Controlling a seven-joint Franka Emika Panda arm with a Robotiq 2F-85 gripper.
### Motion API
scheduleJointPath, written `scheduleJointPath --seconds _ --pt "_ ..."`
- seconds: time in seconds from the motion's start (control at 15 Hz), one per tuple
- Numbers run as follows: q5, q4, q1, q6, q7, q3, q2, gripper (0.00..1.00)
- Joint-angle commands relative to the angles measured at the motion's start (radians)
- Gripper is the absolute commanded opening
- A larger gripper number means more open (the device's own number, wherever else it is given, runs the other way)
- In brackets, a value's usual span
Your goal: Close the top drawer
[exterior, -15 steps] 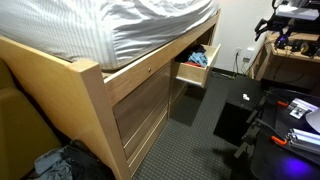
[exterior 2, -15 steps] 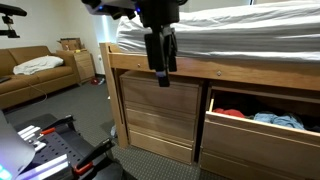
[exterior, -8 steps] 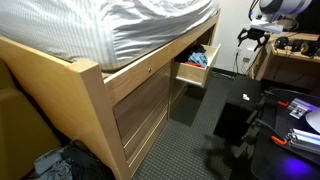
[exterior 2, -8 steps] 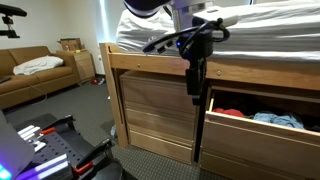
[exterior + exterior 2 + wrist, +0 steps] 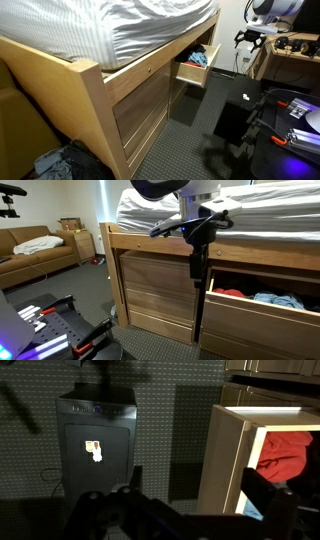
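Wooden top drawer point(image 5: 250, 330) juts out, front lengthwise along the bed point(image 5: 150, 242)

Bedroom or dorm-type living space. Bed point(image 5: 130, 30) with striped sheets on a wood frame point(image 5: 95, 90), filling 10 to 1 o'clock in an exterior view. Open drawer point(image 5: 255, 305) under it at 4 o'clock holds crumpled clothes point(image 5: 270, 300). Couch point(image 5: 35, 255) at 9 o'clock, boxes point(image 5: 72, 225) beside it. Dark carpet point(image 5: 190, 140). Clothes pile point(image 5: 55, 165) on the floor at 7 o'clock. PC tower point(image 5: 95, 445) at 10 o'clock in wrist view.
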Motion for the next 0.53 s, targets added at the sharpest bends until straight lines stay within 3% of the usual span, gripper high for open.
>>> scheduleJointPath --seconds 0.0,0.13,0.27,0.33,0.47 --pt "0.010 0.137 0.057 0.014 0.116 -0.038 0.218 1.00" --pt "0.028 0.183 0.084 0.041 0.195 -0.055 0.306 1.00" --pt "0.017 0.267 0.060 0.048 0.269 -0.023 0.432 1.00" --pt "0.050 0.320 0.090 0.039 0.273 -0.046 0.498 1.00" --pt "0.070 0.389 0.086 0.038 0.301 -0.040 0.593 1.00"
